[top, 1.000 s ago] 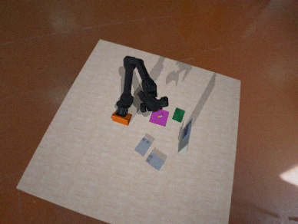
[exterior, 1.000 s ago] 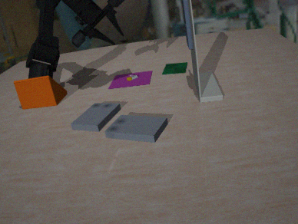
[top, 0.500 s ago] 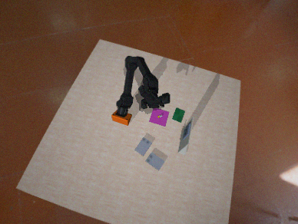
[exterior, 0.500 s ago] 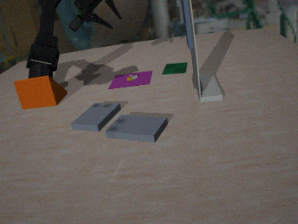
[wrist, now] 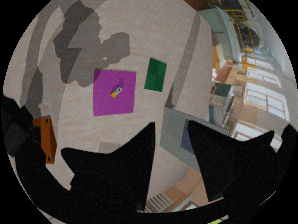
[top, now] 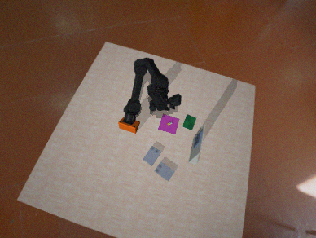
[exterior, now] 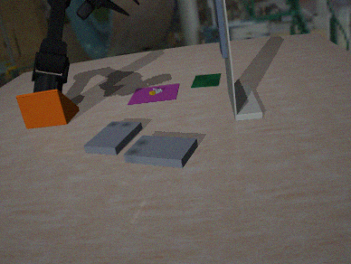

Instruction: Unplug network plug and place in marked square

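The plug (top: 169, 123) (exterior: 155, 91) (wrist: 113, 94), small, whitish with a yellow part, lies on the magenta marked square (top: 163, 128) (exterior: 137, 99) (wrist: 102, 107), near its middle and inside its edges. My gripper (exterior: 134, 9) (wrist: 172, 125) is partly open with nothing between its fingertips. It is up in the air, well clear of the plug and the table. The upright panel (top: 195, 154) (exterior: 230, 81) (wrist: 171, 131) stands to the right of the square, with a blue-grey socket part (top: 198, 138) (exterior: 221, 27) (wrist: 187, 140) on it. The socket opening cannot be made out.
A green rectangle (top: 189, 121) (exterior: 206, 80) (wrist: 155, 75) lies between the square and the panel's far side. Two flat grey slabs (top: 152, 156) (exterior: 160, 150) lie in front of the square. An orange block (top: 128, 125) (exterior: 42, 110) (wrist: 47, 140) is at the arm's base.
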Available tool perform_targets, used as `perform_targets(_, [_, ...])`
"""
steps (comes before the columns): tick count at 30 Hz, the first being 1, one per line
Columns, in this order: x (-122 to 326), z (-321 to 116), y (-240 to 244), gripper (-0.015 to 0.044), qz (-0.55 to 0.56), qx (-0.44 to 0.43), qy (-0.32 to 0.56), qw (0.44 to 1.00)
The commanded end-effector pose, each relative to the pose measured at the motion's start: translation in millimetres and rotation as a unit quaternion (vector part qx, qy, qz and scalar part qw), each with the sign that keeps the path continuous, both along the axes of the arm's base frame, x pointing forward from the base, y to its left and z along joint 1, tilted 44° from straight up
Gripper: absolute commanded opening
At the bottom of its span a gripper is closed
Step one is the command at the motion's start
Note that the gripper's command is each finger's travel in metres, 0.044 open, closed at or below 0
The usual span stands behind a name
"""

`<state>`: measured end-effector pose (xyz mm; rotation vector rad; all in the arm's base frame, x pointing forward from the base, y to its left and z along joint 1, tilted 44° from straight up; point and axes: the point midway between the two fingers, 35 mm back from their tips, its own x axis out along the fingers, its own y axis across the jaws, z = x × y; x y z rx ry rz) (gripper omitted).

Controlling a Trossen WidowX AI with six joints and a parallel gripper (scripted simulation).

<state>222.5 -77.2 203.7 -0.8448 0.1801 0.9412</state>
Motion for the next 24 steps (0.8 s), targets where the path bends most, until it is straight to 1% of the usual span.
perform_targets(1, [-1.4,6.8,-6.4,0.0156,-0.004,-0.002,0.002,1.000])
perform_targets(2, [-1.5,7.2,-6.7,0.0156,-0.004,-0.002,0.002,1.000])
perform_targets(13, [-1.5,7.2,-6.7,0.0440,-0.004,-0.002,0.002,1.000])
perform_targets(24, [-1.5,7.2,-6.7,0.0440,-0.004,-0.002,0.002,1.000])
